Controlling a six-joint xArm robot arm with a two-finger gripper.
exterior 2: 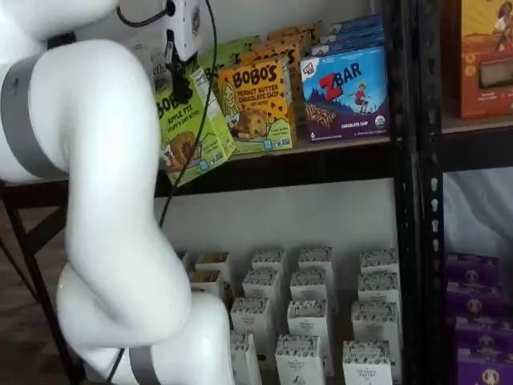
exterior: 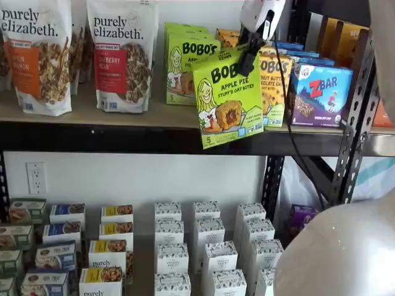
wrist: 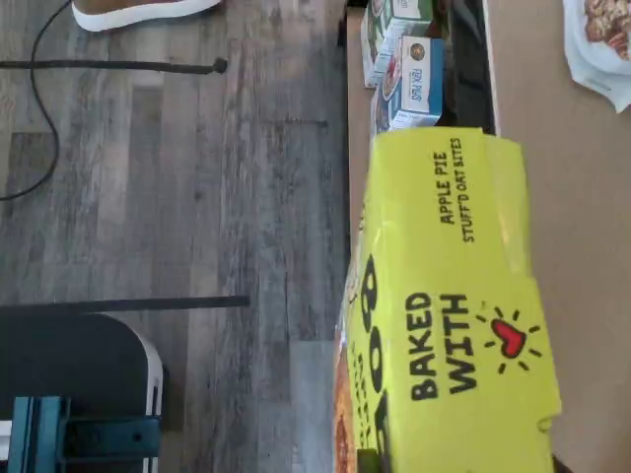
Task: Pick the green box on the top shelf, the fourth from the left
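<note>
Below the pincer (exterior: 250,52) and just behind it runs the top shelf (exterior: 123,132), a long tan board with a black front rail, and the green box (exterior: 227,98) hangs tilted out past that rail, its top edge clamped between the black fingers. Judging by this, the grasp is done and the box looks lifted clear of its row; only carrying it away seems left. Just behind the pincer, more green boxes (exterior: 185,58) stand on the shelf.

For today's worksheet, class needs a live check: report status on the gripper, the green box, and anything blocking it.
Gripper shut on the green box. Box tilted, out past the top shelf rail. Nothing in the way in front.
</note>
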